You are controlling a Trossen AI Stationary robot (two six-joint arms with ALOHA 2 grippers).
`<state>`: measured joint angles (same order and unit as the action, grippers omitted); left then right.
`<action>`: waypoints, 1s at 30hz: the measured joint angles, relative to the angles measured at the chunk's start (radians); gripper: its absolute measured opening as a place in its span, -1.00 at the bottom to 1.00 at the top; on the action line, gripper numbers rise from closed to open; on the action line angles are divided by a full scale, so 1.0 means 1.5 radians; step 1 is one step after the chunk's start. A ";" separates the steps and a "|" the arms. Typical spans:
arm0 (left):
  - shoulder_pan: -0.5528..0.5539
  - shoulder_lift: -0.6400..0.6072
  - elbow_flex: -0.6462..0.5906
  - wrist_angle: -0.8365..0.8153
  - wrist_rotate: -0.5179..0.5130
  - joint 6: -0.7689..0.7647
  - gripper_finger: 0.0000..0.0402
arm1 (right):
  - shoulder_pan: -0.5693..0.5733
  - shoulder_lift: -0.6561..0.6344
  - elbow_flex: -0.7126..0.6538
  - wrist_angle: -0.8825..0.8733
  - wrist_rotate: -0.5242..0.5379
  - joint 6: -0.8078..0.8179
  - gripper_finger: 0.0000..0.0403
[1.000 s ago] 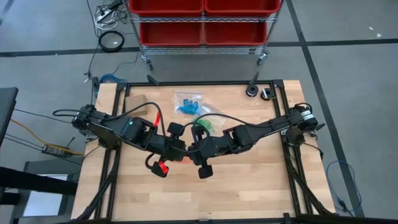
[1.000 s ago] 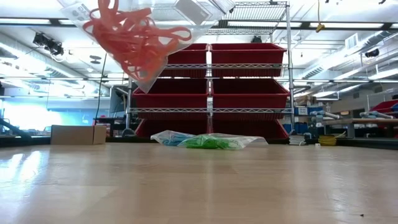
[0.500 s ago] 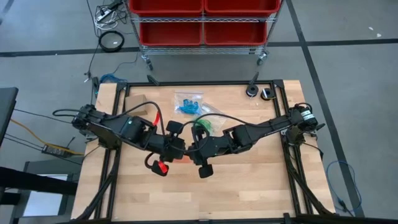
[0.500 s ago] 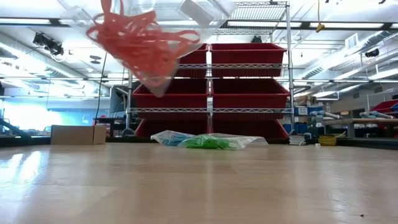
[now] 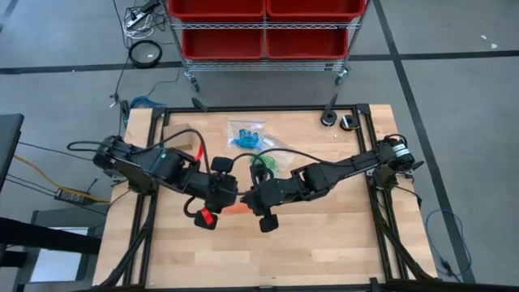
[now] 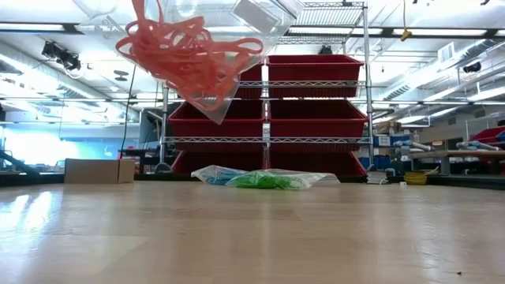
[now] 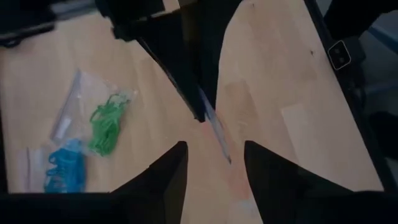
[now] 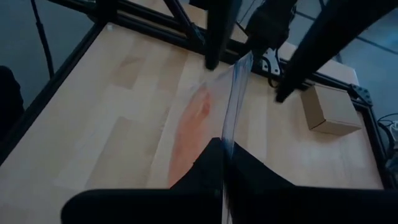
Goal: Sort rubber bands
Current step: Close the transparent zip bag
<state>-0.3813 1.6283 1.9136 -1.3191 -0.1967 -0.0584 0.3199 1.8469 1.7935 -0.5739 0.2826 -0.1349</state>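
Observation:
A clear zip bag [image 6: 189, 59] full of orange rubber bands [image 6: 177, 47] hangs high over the table's middle. My right gripper [image 8: 225, 163] is shut on it. My left gripper [image 7: 214, 163] is open, and its fingers stand on either side of the bag's edge [image 7: 217, 140] without touching it. Two more clear bags lie flat on the table farther back. One holds green rubber bands [image 5: 263, 165] and one holds blue rubber bands [image 5: 246, 136]. My right gripper pinches the bag's upper edge [image 8: 229, 134] between its two fingers. They slant down toward it from the table's right side. The bag hangs below them, clear of the table, with the orange bands bunched in its lower part [image 6: 197, 75].
A small tan cardboard box [image 5: 182, 138] sits at the table's far left. Two black round things [image 5: 337, 120] stand at the far right corner. A wire rack with red bins [image 6: 316, 110] stands behind the table. The near half of the tabletop [image 6: 252, 237] lies bare.
My left gripper has opened and let go of the orange bag. The bag, now held only by my right gripper, has swung and turned, so its lower corner has shifted sideways. It stays clear of the table.

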 joint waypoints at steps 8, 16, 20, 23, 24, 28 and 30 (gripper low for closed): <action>-0.020 0.001 -0.033 0.058 -0.070 -0.015 -0.18 | 0.005 0.000 0.000 0.000 0.027 -0.002 -1.00; -0.030 0.001 -0.036 0.055 -0.103 -0.017 -0.34 | 0.014 0.000 0.000 0.005 0.046 -0.009 -1.00; -0.030 0.001 -0.036 0.031 -0.106 -0.027 -0.48 | 0.018 0.000 0.000 0.007 0.048 -0.011 -1.00; -0.030 0.001 -0.036 0.028 -0.102 -0.037 -0.55 | 0.022 0.000 0.000 0.008 0.062 -0.012 -1.00; -0.030 0.001 -0.036 0.030 -0.103 -0.038 -0.56 | 0.022 0.000 0.000 0.008 0.062 -0.012 -1.00; -0.030 0.001 -0.036 0.029 -0.102 -0.039 -0.58 | 0.023 0.000 0.000 0.009 0.062 -0.012 -1.00; -0.030 0.001 -0.036 0.028 -0.102 -0.038 -0.61 | 0.023 0.000 0.000 0.010 0.062 -0.012 -1.00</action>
<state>-0.4267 1.6291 1.8603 -1.2774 -0.3491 -0.1158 0.3540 1.8469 1.7935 -0.5592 0.3752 -0.1524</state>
